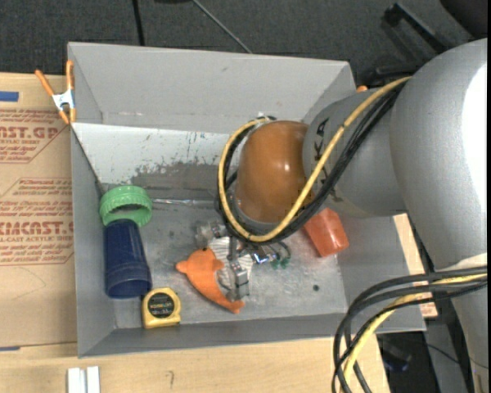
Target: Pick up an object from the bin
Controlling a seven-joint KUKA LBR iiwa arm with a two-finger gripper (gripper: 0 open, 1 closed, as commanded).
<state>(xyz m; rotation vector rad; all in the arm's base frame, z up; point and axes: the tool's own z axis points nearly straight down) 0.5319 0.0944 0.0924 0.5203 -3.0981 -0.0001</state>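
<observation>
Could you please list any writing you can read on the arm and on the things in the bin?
Arm's grey casing: black letters, partly hidden, not readable as a whole word.
Yellow tape measure: a round label on its face, too small to read.
Blue cup and green ring: no writing seen.

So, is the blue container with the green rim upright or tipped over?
Tipped over: the blue container lies lengthwise on the bin floor, green rim toward the back wall.
</observation>
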